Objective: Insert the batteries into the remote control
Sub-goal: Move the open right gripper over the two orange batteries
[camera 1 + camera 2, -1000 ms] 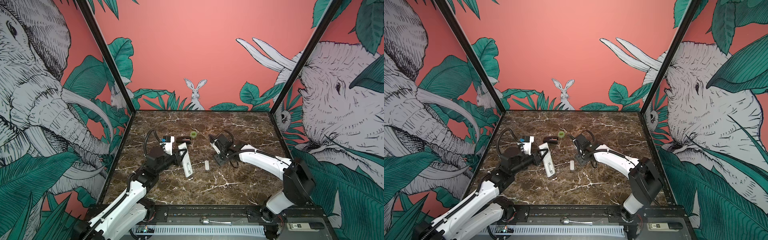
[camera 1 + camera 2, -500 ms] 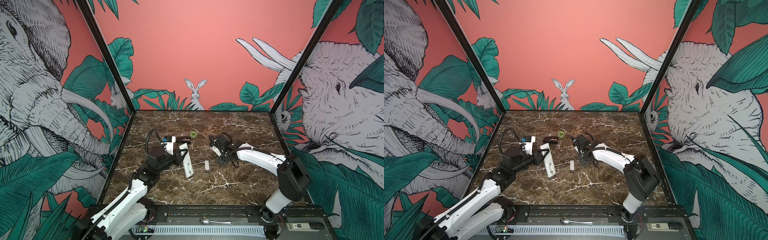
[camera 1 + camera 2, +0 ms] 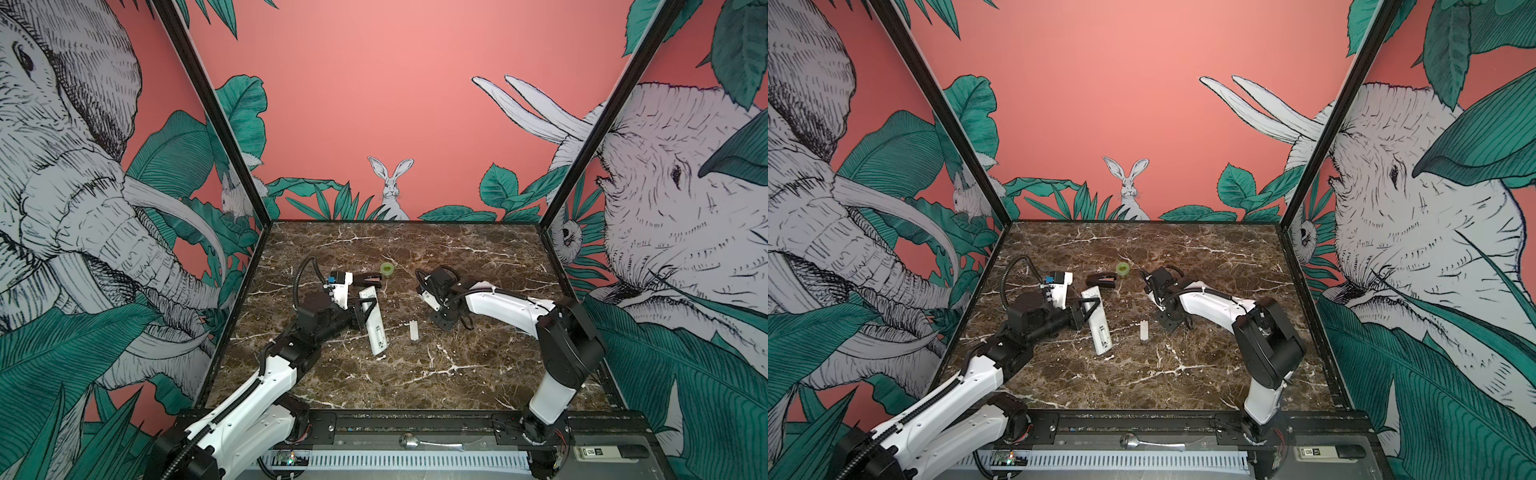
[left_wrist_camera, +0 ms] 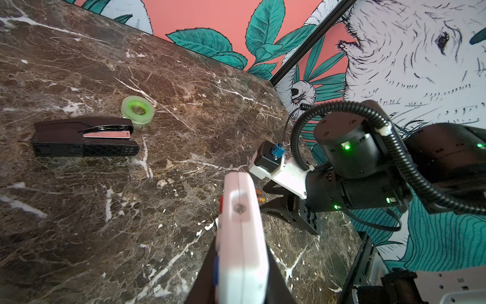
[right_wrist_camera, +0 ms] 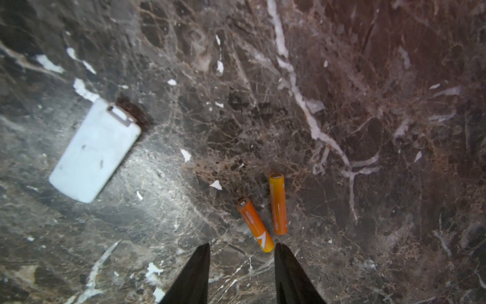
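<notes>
My left gripper (image 3: 362, 309) (image 3: 1086, 311) (image 4: 239, 263) is shut on the far end of the white remote control (image 3: 375, 330) (image 3: 1099, 330) (image 4: 238, 210), which stretches toward the table's front. Two orange batteries (image 5: 255, 226) (image 5: 278, 205) lie side by side on the marble. My right gripper (image 5: 242, 247) (image 3: 445, 320) (image 3: 1172, 318) hangs just above them, open, with nothing between its fingers. One battery's end lies close by a fingertip (image 5: 280, 250). In both top views the gripper hides the batteries. The left wrist view shows their orange tips (image 4: 261, 197) beside the remote.
A small white battery cover (image 5: 96, 151) (image 3: 412, 330) (image 3: 1144, 330) lies between the remote and the right gripper. A black stapler (image 3: 368, 279) (image 3: 1102, 279) (image 4: 84, 139) and a green tape roll (image 3: 387, 269) (image 3: 1122, 269) (image 4: 137, 109) sit behind the remote.
The right gripper's jaws have narrowed and its elbow has swung left. The left arm still holds the remote in the same place.
</notes>
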